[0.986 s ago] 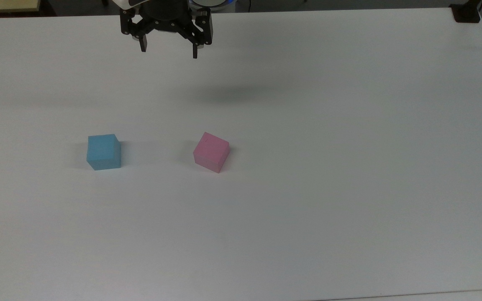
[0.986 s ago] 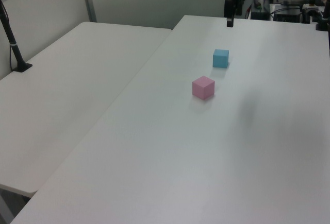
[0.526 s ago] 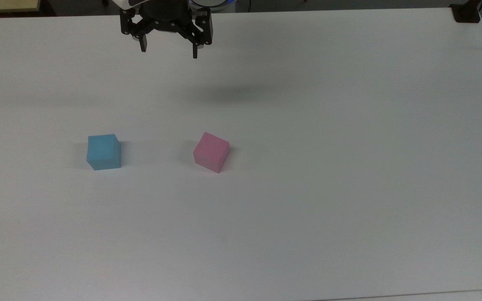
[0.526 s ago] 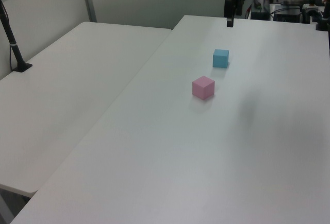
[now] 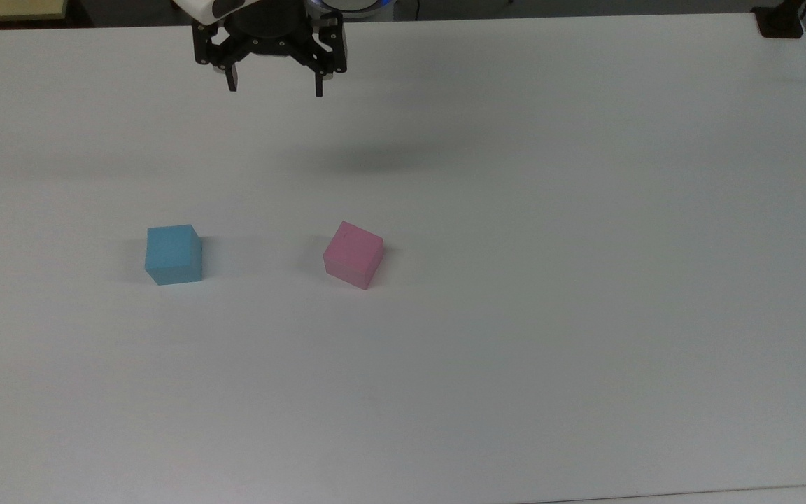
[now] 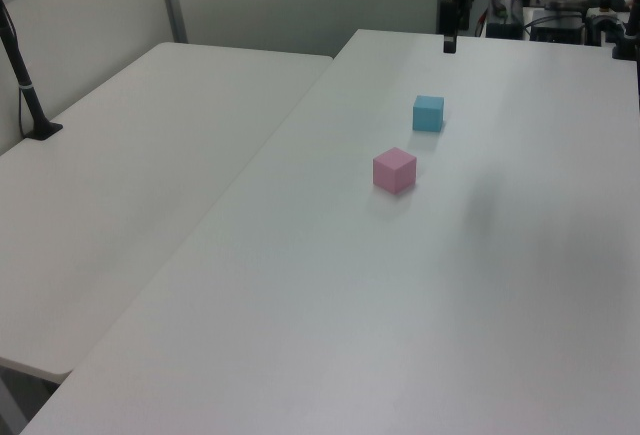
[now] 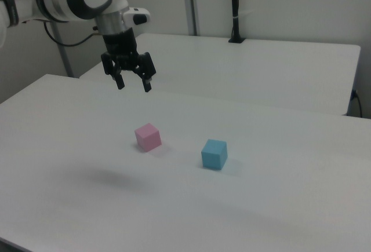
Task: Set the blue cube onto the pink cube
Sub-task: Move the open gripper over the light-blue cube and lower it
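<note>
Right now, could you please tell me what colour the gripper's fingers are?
Black; the gripper shows its fingers best in the right view.

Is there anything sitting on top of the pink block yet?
No. The pink cube has a bare top. The blue cube sits apart on the table. The open gripper hangs empty. Its underside is hidden.

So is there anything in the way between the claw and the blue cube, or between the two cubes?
Nothing visible. The open claw hangs above bare table, the blue cube and pink cube sit apart with bare surface between them.
</note>
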Robot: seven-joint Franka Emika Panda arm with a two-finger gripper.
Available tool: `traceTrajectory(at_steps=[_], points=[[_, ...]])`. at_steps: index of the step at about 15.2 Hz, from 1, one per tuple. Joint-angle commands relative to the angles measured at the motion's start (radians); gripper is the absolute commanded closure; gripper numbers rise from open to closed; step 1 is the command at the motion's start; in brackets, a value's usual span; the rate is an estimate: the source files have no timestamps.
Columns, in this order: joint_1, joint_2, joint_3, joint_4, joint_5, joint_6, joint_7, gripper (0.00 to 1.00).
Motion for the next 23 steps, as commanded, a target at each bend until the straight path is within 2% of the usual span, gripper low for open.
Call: traceTrajectory(at_steps=[1,11,15,20,23], points=[[-0.03,0.032,-0.01,-0.011,0.028,0.056,-0.071,0.0],[-0.16,0.25,-0.01,-0.003,0.01,0.353,-0.074,0.0],[-0.178,0.32,-0.011,-0.003,0.004,0.428,-0.072,0.0],[-0.246,0.389,-0.01,0.037,-0.036,0.449,-0.095,0.0],[-0.244,0.428,-0.01,0.034,-0.042,0.494,-0.095,0.0]])
